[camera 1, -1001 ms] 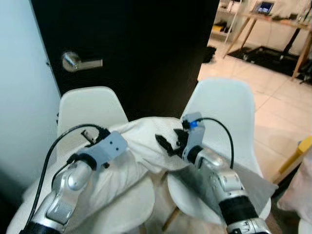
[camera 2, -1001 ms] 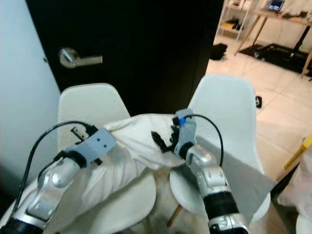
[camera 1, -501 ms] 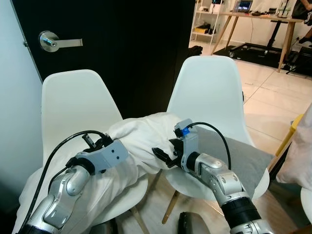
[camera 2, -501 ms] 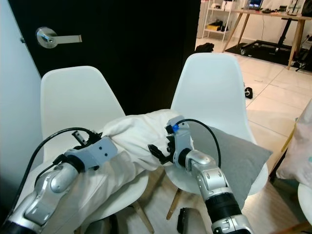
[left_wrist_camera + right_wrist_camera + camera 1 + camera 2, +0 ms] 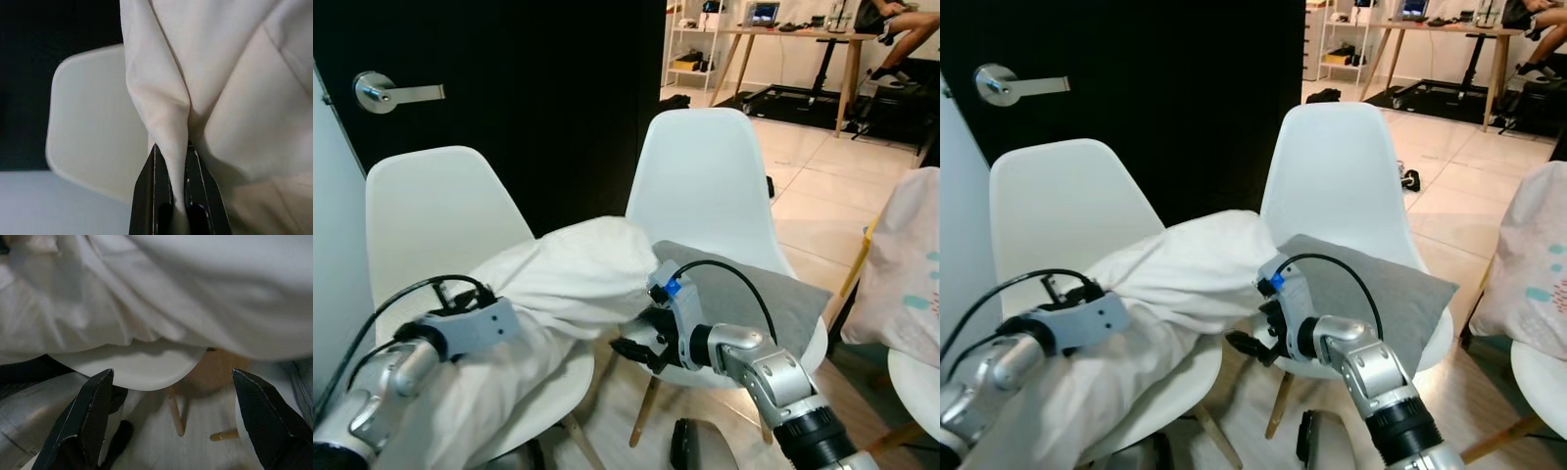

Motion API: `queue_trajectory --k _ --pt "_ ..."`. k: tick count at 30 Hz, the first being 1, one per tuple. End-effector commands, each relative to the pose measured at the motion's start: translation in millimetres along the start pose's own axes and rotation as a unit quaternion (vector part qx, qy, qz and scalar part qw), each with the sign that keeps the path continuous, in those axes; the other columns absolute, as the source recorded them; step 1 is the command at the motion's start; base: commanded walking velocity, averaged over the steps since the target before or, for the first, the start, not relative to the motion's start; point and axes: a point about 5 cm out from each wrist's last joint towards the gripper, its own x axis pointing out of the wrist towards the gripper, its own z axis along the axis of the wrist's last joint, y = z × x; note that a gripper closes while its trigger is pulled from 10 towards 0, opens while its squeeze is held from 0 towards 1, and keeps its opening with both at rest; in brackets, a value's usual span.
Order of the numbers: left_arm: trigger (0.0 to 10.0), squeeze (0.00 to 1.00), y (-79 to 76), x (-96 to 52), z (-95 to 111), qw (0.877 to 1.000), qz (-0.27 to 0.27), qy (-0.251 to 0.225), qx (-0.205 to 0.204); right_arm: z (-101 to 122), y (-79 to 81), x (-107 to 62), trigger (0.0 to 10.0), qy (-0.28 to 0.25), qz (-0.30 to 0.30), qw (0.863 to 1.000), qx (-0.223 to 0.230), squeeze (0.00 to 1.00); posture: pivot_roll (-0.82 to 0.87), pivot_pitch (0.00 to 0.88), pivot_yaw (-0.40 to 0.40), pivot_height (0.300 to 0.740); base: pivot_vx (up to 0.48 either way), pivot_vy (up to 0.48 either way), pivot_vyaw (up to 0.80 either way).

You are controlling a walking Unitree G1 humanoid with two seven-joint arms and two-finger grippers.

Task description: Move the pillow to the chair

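Black door (image 5: 558, 98) behind | left gripper (image 5: 171, 161) pinches pillow (image 5: 568, 284) | right gripper (image 5: 171, 421) jaws spread | no legible writing

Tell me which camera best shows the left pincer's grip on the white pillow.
The left wrist view: the left pincer is shut on a pinched fold of the white pillow. The eye views show the pillow draped over the left chair with that pincer partly buried in cloth. The right wrist view shows the pillow's underside.

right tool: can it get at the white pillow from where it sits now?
Probably yes. The right tool hangs open just under the white pillow, which droops between the two chairs, with nothing between them. The left tool pinches a fold of it.
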Motion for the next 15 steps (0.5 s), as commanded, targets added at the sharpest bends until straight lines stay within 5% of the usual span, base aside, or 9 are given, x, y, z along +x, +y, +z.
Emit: queue_trajectory --k 1,9,15 --pt "10.0 0.00 2.0 -5.1 -24.7 0.998 -0.009 0.046 0.030 7.0 1.0 -2.4 10.0 0.000 0.004 1.000 -0.006 0.00 0.05 0.000 -0.039 0.542 0.000 0.000 0.00" --pt "10.0 0.00 -3.9 -3.2 -46.3 0.994 -0.039 0.070 0.078 20.1 -6.0 -12.9 10.0 0.001 -0.012 1.000 -0.013 0.00 0.04 0.000 -0.038 0.542 0.000 0.000 0.00" --pt "10.0 0.00 17.3 12.3 -51.3 0.987 -0.015 0.085 0.138 25.5 -2.6 -16.7 10.0 0.004 -0.007 1.000 -0.021 0.00 0.03 0.000 -0.036 0.542 0.000 0.000 0.00"
